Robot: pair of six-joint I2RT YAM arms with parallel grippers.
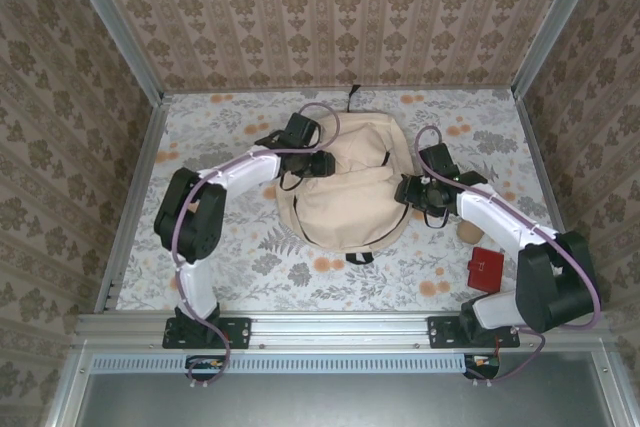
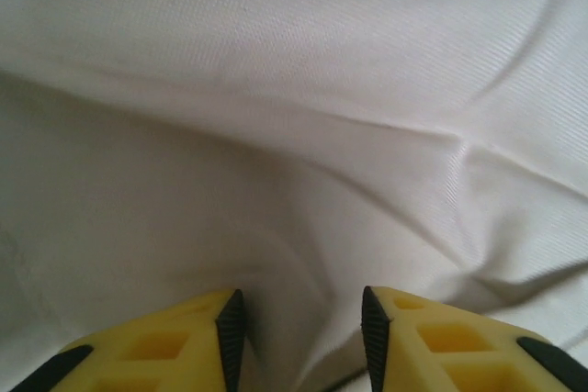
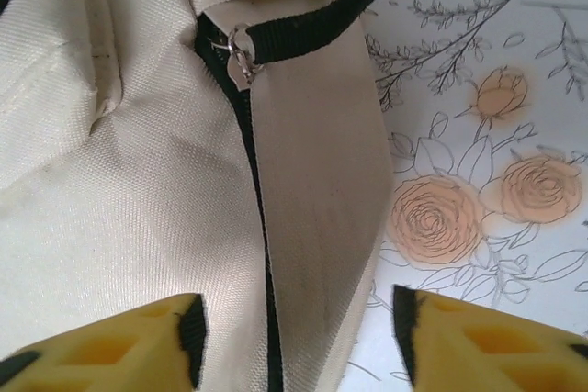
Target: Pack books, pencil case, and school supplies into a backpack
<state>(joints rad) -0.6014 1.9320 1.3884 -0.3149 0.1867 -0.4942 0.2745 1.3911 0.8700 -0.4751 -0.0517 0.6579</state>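
Two arms reach up from the bottom of the overhead view to the backpack (image 1: 345,197), which lies flat in the middle of the frame on the flower-printed table (image 1: 250,262). Its small black top loop (image 1: 353,97) points toward the lower edge. The left gripper (image 1: 322,163) sits on the upper left part of the bag, over the beige cloth. In the left wrist view its two yellow fingers (image 2: 184,341) stand apart at the bottom of the frame. Pale, creased fabric lies ahead of them and a soft fold runs down into the gap, but it cannot be told whether the black pads touch that fold. The right gripper (image 1: 405,192) is at the right edge of the bag, about halfway down the frame. In the right wrist view its fingers are spread wide at the bottom corners. Between them, a dark zipper line (image 3: 262,254) runs up the middle of the frame to a small metal zipper pull (image 3: 241,50) in the upper left. A plain beige band of fabric lies just right of the zipper, and to the right of that band the printed roses of the table show. Nothing is pinched between these fingers. A small red square thing (image 1: 486,269) lies on the table at the lower right of the overhead view, well apart from the bag, beside the right arm.
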